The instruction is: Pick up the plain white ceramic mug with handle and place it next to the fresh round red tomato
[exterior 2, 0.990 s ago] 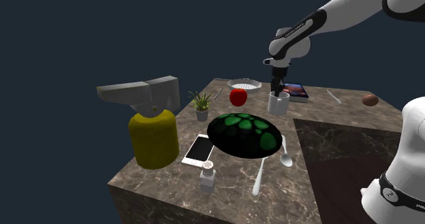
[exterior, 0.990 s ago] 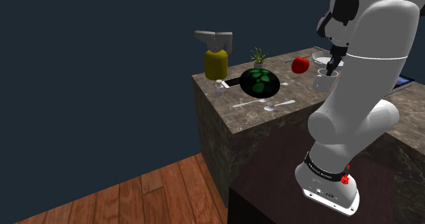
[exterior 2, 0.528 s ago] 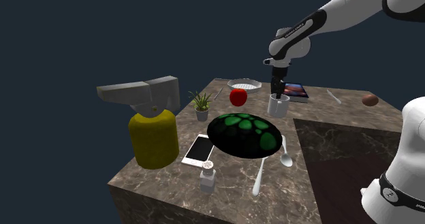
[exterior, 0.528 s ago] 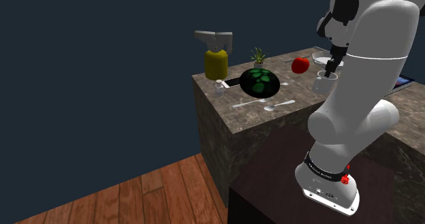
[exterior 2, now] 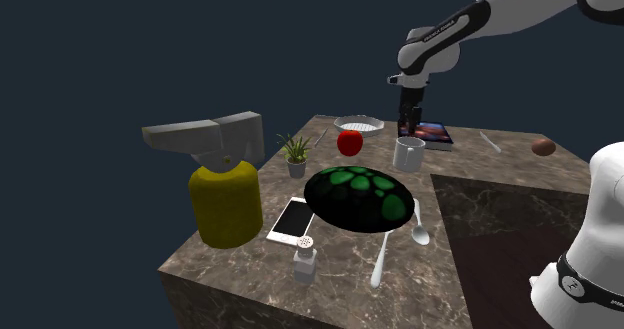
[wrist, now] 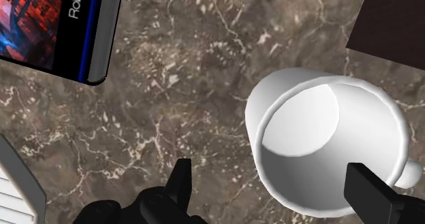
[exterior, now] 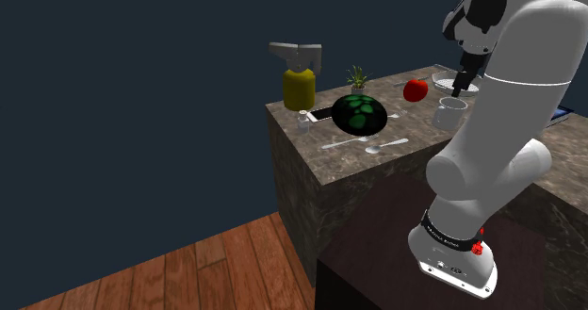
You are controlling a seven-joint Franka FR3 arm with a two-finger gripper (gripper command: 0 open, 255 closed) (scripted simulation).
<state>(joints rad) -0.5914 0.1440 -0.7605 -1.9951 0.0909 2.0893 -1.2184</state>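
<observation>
We take this for a home kitchen: a brown veined stone counter (exterior 2: 240,265) stands on a wooden plank floor (exterior: 188,275). On it lie spoons (exterior 2: 421,233), a tomato (exterior 2: 350,142), a white mug (exterior 2: 408,155), a small potted plant (exterior 2: 296,155) and what may be a salt shaker (exterior 2: 305,261). Around it we see flat dark blue.

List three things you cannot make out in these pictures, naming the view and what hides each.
- Book: in the wrist view, the picture's edge cuts off its cover lettering after "Robe".
- White mug: in the shoulder view, one side is hidden behind the robot's arm.
- Small brown object: in the second exterior view, it is too small to name.
</observation>
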